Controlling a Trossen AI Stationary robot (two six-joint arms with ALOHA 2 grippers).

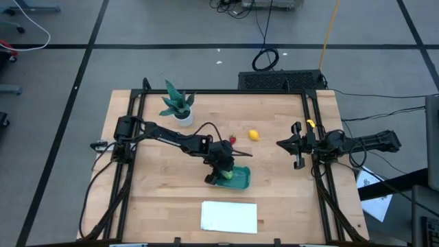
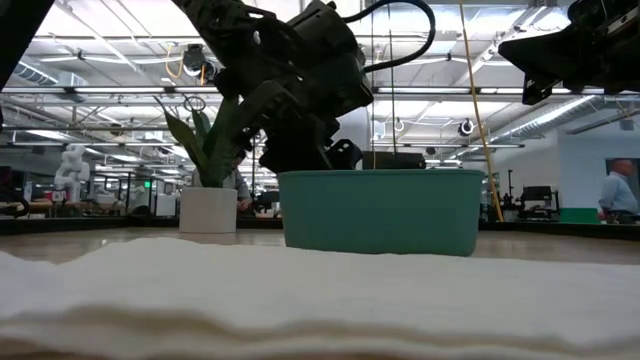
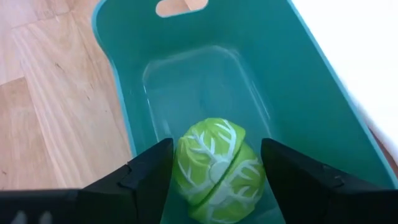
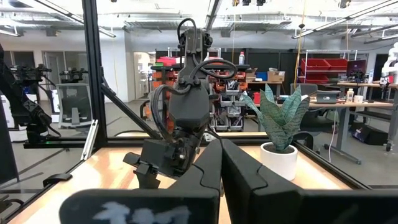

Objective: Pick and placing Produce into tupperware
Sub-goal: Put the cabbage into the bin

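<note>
The teal tupperware [image 1: 241, 180] sits at the table's middle; the low view shows its side wall [image 2: 380, 210]. My left gripper [image 1: 221, 171] reaches down into it and is part open around the round green piece [image 3: 217, 171], which has white veins like a cabbage. The red strawberry-like piece [image 1: 232, 139] and the yellow lemon-like piece [image 1: 254, 134] lie on the wood, farther back than the container. My right gripper [image 1: 280, 143] hovers shut near the table's right side, touching nothing. My left gripper has the green piece between its two fingers, one finger [image 3: 152, 171] on each side of its round body [image 3: 186, 162]. The fingers come from above, pointing down into the tupperware [image 3: 311, 81]. The piece is low inside the container; whether it touches the floor I cannot tell.
A potted green plant [image 1: 180, 106] stands at the far left of the table. A flat white rectangle [image 1: 229, 216] lies near the near edge and fills the low view's foreground. Black frame rails run along the table's left and right sides. Bare wood lies left of the container.
</note>
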